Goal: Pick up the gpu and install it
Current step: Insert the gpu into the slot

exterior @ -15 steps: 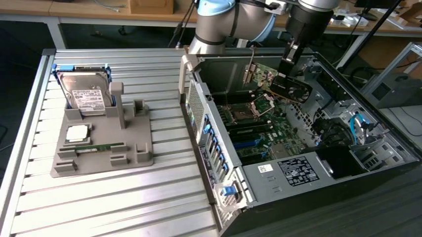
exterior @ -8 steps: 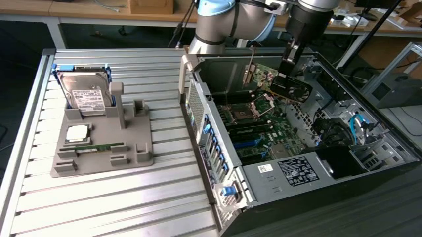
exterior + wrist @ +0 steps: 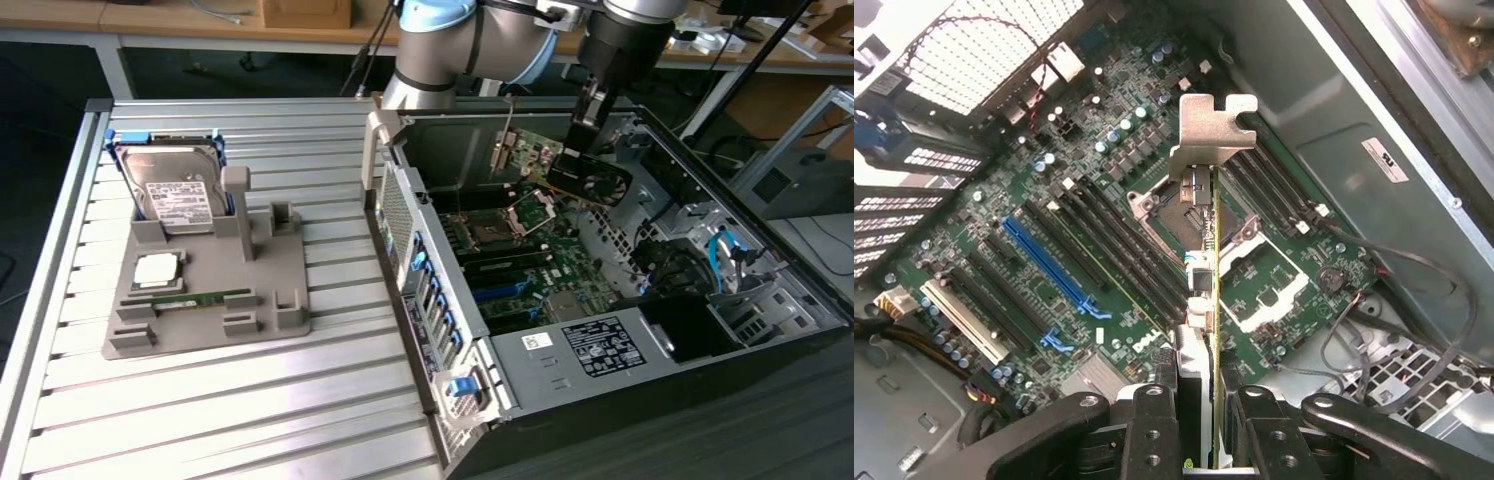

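Black two-finger gripper (image 3: 1204, 405) is clamped on the thin dark gpu card with silver metal bracket (image 3: 1206, 270) — card held in the air inside the open black tower case (image 3: 747, 330).
Exterior view: card hangs tilted above the green motherboard (image 3: 541, 265). Wrist view: card seen edge-on, bracket end away from the fingers, over the CPU socket area. Silver hard drive with white label (image 3: 180, 190) is propped in the grey holder tray (image 3: 200, 330) — well apart from the case.

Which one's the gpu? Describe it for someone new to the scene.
Find the open metal computer case on the exterior view's right. Above its green motherboard, the black pincer grips a thin dark expansion card with a silver bracket. Unlike the thick silver hard drive in the grey holder, it hangs in the air.
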